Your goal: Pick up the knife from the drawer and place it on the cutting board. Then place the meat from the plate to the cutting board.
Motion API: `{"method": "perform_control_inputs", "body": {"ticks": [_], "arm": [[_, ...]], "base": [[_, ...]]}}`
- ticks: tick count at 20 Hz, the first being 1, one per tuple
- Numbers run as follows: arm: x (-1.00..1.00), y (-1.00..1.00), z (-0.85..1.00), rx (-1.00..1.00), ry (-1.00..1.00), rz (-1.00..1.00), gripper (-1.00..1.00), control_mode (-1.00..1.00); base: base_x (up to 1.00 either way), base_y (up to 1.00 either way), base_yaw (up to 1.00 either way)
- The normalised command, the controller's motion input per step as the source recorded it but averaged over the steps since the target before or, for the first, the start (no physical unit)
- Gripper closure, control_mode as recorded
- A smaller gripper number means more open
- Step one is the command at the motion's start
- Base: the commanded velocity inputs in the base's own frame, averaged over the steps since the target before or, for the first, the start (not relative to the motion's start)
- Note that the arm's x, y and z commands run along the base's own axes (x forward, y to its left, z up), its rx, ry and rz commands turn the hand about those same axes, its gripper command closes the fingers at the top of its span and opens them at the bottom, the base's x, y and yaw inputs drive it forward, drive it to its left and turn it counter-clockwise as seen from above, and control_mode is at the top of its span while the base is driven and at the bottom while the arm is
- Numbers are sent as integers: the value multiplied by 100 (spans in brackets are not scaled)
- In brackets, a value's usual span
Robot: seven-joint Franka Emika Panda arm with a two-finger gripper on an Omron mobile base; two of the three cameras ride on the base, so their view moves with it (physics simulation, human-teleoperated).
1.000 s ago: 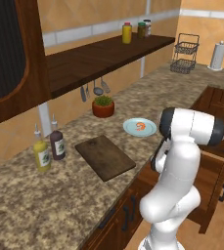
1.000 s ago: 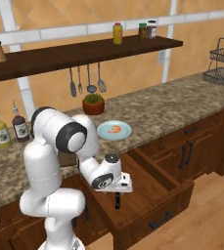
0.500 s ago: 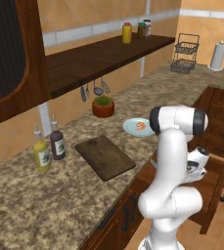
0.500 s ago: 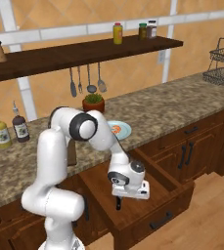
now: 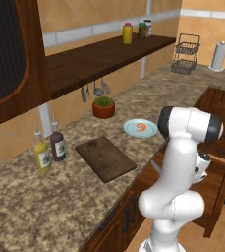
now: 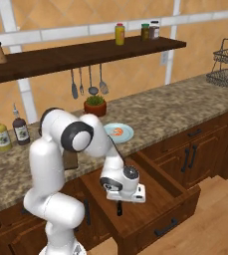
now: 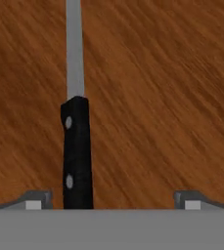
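In the hand view the two fingers (image 7: 112, 200) stand wide apart with nothing between their pads, the left tip (image 7: 34, 200) just beside the black handle of the slim kitchen knife with a silver blade (image 7: 76, 146). The handle, set with two pale rivets, runs up between the tips nearer the left one, and the blade goes on straight to the top edge. The knife lies flat on the reddish-brown wooden floor of the drawer.

From the right base view the gripper (image 6: 119, 206) hangs low inside the pulled-out dark reddish-brown wooden drawer with a black bar handle (image 6: 160, 191), pointing down at its floor, a dark slim shape showing just under the hand. The white arm bends down from its shoulder over the front edge of the speckled stone counter (image 6: 195, 99) into the drawer.

On the counter behind the drawer sits the round light blue plate (image 6: 125, 133), with the small curled orange-pink piece of meat (image 6: 117, 131) lying on it. In the left base view the flat rectangular dark brown wooden cutting board (image 5: 105, 158) lies on the counter well apart from the plate, bare on top. Near the board stand a yellow squeeze bottle (image 5: 42, 154) and a dark sauce bottle (image 5: 58, 145), side by side.
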Motion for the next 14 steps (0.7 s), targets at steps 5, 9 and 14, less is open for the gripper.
{"method": "perform_control_inputs", "body": {"ticks": [5,9,14], "arm": [[3,2,62,0,6,-3,-100,-100],[47,0,7,0,2,0,-100,-100],[52,-19,-14,0,0,0,-100,-100]], "base": [[0,0,0],[0,0,0],[0,0,0]]}}
